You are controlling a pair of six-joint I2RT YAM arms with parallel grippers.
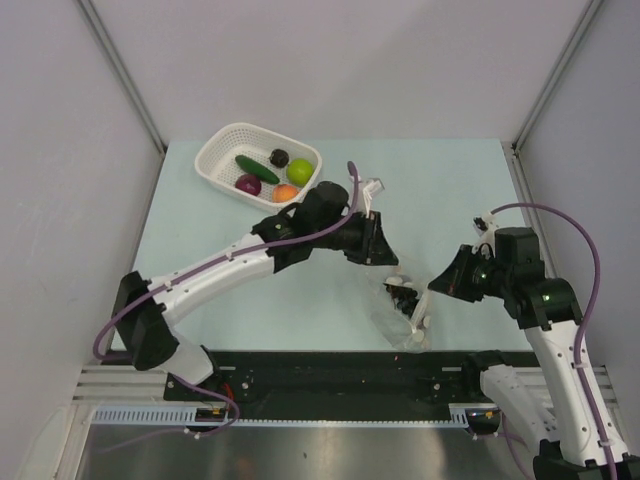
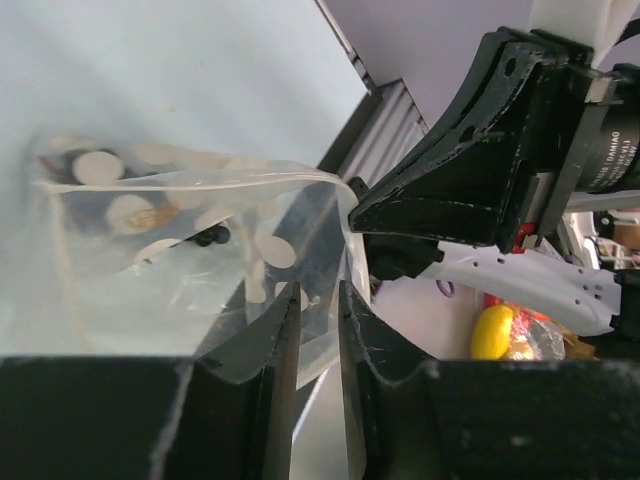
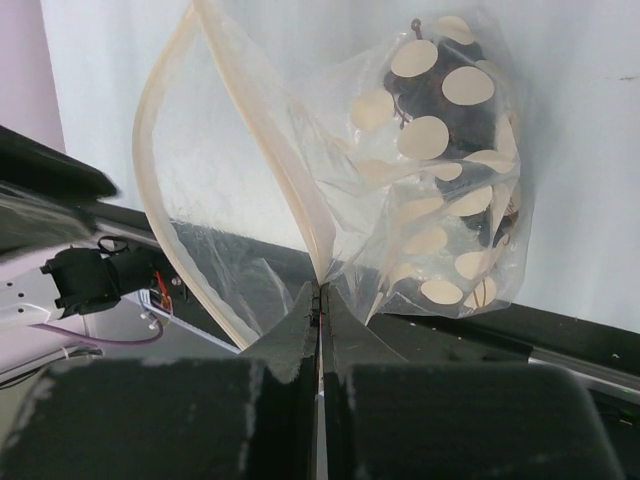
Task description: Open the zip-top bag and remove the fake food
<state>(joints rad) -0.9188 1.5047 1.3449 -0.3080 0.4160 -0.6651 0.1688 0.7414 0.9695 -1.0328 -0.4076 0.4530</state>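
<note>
The right claw [image 3: 320, 292] is pinching one lip of the zip-top bag [image 3: 440, 230]; the left claw [image 2: 320, 305] is straddling the opposite lip, fingers narrowly apart.

Pale green table [image 1: 450, 190], grey walls on three sides. White basket [image 1: 215, 157] sits at the far left of the table. Inside it are a dark green cucumber [image 1: 257, 168], a dark round avocado, a lime-green ball [image 1: 300, 171], a purple piece [image 1: 248, 184] and an orange fruit [image 1: 285, 193].

The left arm stretches from its near-left base past the basket's near side. The left gripper [image 1: 392, 261] points down onto a clear crumpled bag [image 1: 385, 320] near the table's front edge, centre. The right gripper [image 1: 433, 285] meets the bag from the right. The two grippers are very close together. The left jaws are slightly open; the right jaws are shut.
</note>
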